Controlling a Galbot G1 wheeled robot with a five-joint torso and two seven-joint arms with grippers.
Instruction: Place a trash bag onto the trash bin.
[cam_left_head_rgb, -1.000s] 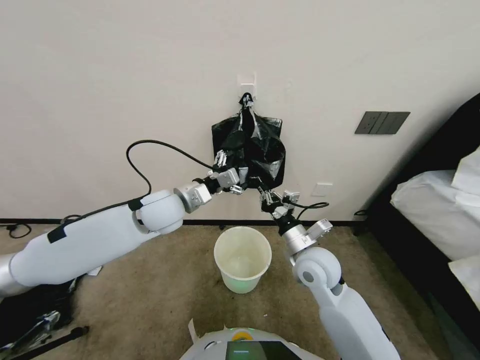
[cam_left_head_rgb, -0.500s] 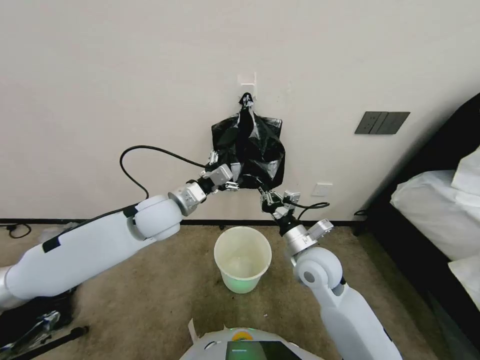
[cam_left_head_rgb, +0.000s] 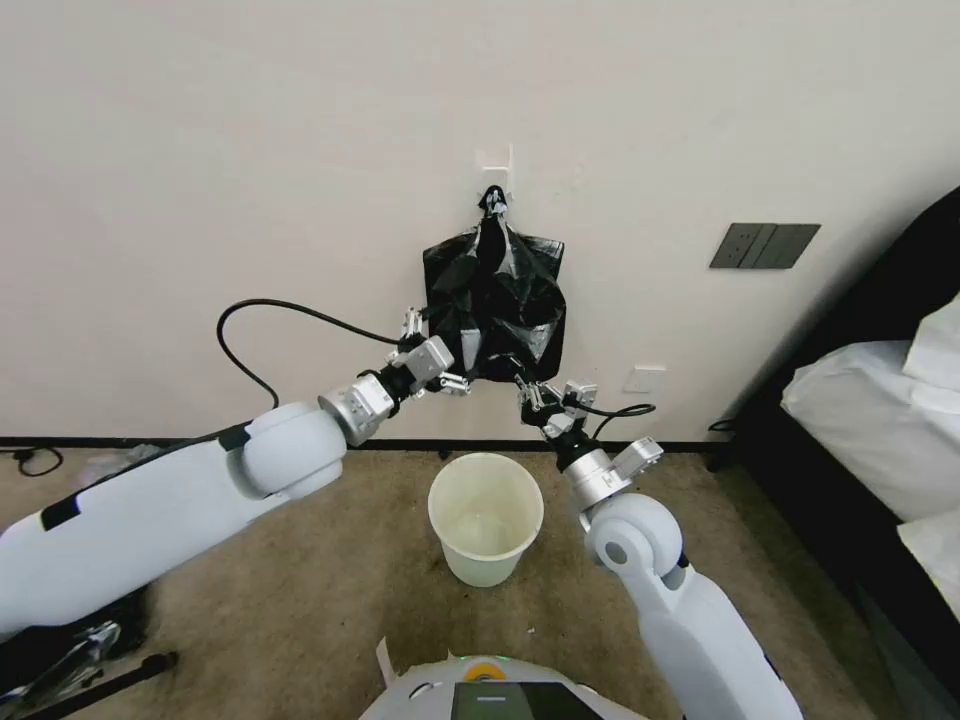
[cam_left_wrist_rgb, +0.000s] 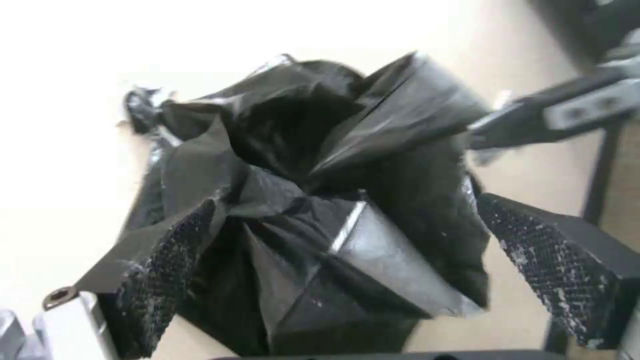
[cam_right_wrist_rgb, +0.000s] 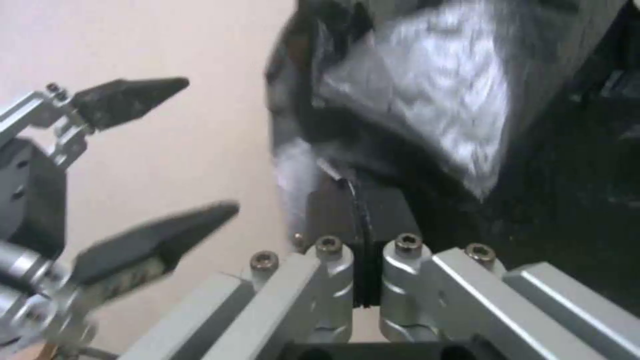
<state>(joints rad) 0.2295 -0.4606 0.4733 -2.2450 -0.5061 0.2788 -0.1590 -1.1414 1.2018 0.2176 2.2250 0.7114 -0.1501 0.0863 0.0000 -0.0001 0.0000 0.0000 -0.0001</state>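
Observation:
The glossy black trash bag (cam_left_head_rgb: 500, 310) hangs puffed out in front of a sheaf of black bags knotted to a wall hook (cam_left_head_rgb: 494, 160). My right gripper (cam_left_head_rgb: 521, 379) is shut on the bag's lower edge from below; in the right wrist view its fingers (cam_right_wrist_rgb: 360, 200) pinch the crinkled plastic (cam_right_wrist_rgb: 427, 100). My left gripper (cam_left_head_rgb: 447, 352) stands open at the bag's lower left corner, and its pads (cam_left_wrist_rgb: 533, 250) straddle the bag (cam_left_wrist_rgb: 373, 150) without closing on it. The cream-white trash bin (cam_left_head_rgb: 485, 565) stands upright on the carpet right below, with nothing in it.
A bed (cam_left_head_rgb: 880, 420) with white bedding fills the right side. On the wall are a dark switch plate (cam_left_head_rgb: 765, 245) and a socket (cam_left_head_rgb: 643, 378). Black clutter (cam_left_head_rgb: 60, 640) lies on the floor at the lower left. Carpet is free around the bin.
My left arm has drawn back a little to the left, keeping its gripper at the bag's lower left corner. The right gripper has kept its hold in place.

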